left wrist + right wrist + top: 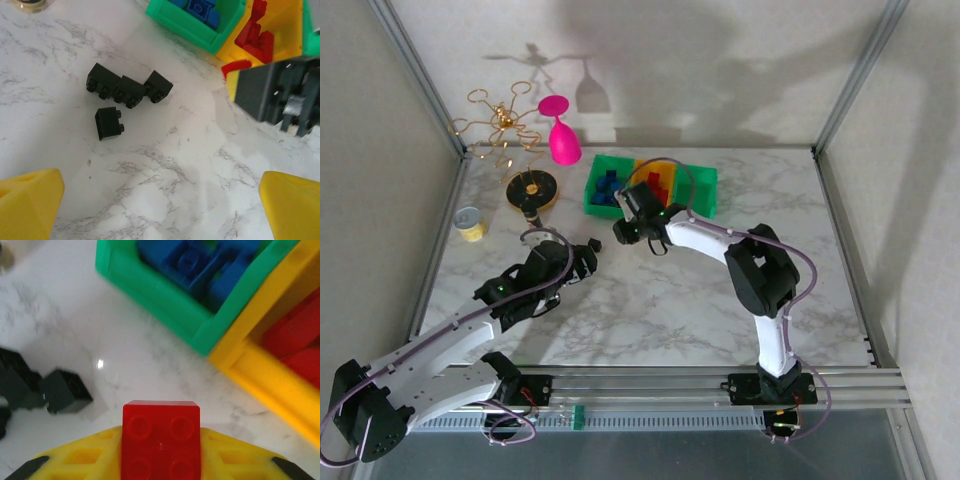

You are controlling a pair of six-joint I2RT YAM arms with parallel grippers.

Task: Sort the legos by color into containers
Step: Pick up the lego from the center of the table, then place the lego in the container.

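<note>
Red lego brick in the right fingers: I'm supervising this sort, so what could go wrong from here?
The small red plastic brick sits between the yellow right fingers; it might slip out. The green plastic bin of blue bricks touches the yellow-orange bin, so an early release could mix colours.

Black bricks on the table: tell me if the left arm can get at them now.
Probably yes. The left fingers stand open, and the black bricks lie on bare table just ahead, nothing between.
</note>
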